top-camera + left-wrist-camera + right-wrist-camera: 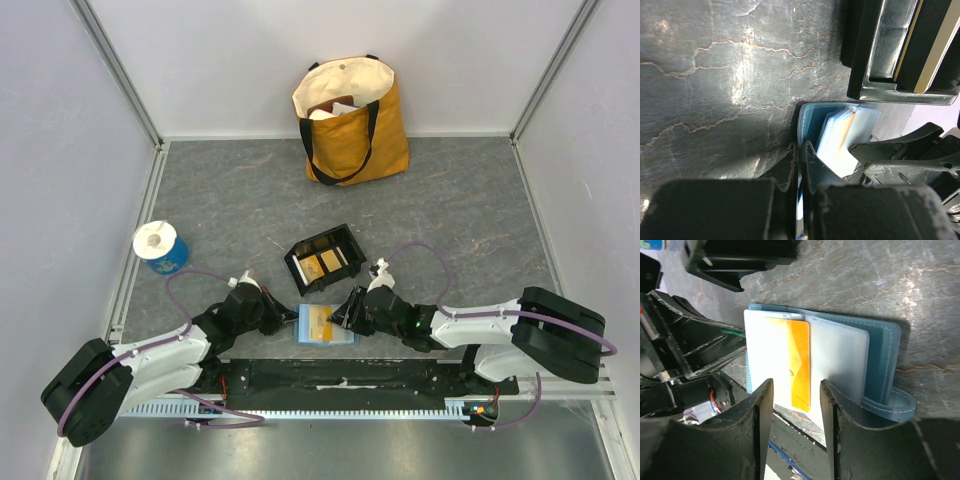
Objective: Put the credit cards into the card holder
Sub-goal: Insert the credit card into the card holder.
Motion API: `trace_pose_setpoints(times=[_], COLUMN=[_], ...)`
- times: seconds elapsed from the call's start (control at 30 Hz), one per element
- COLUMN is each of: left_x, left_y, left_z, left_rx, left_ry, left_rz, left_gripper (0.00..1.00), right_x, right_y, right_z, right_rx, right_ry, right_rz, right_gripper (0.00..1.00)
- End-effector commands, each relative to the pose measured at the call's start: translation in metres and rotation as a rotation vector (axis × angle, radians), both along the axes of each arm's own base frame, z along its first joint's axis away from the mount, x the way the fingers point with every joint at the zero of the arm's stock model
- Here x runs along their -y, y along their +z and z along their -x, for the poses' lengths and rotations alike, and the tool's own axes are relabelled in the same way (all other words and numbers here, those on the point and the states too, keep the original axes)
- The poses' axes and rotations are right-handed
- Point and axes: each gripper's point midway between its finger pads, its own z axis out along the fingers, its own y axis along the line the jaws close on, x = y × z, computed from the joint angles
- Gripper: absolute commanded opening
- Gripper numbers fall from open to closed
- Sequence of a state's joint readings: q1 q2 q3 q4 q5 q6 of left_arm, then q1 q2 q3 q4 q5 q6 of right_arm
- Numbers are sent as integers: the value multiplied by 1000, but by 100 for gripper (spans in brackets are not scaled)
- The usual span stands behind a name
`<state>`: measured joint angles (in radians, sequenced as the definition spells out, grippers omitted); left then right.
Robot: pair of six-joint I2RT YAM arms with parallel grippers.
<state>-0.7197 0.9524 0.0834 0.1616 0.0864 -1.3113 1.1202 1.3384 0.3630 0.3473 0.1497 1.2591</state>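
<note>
The teal card holder (340,334) lies open near the table's front edge. An orange credit card (800,360) sits in its pale inner sleeve beside a whitish panel. My left gripper (801,145) is shut on the holder's left edge (812,122). My right gripper (796,390) stands open just short of the orange card's near end, with nothing between its fingers. Behind the holder, two more tan credit cards (322,264) lie in the black tray (296,270). In the top view the left gripper (290,320) and right gripper (348,312) flank the holder.
A mustard tote bag (350,120) stands at the back wall. A blue-and-white roll (160,246) sits at the left. The black tray (890,50) is just beyond the holder. The holder's snap tab (900,405) sticks out at its right side.
</note>
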Motion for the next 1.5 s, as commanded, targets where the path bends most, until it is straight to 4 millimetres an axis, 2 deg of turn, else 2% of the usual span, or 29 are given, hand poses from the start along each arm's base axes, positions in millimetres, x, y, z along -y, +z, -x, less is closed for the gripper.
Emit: trace_pose_setpoints(times=[0.0,0.4,0.77,1.47], left_x=[-28,-27,-27,-24], left_y=[-39,-38,-38,-38], left_z=[23,23,23,23], left_rx=[-72,-69,-68,-69], left_ry=[-16,-23,-20,-38], left_rz=[-147,-143,-135,-134], left_gripper=[2,2,2,2], right_x=[4,-20,-11,-18], right_y=[-8,-10,-12,-10], right_z=[-2,-1,-3,-5], right_rx=[13,4,10,18], right_ry=[10,87,73,93], right_rz=[78,72,115,135], right_gripper=[50,50,50,51])
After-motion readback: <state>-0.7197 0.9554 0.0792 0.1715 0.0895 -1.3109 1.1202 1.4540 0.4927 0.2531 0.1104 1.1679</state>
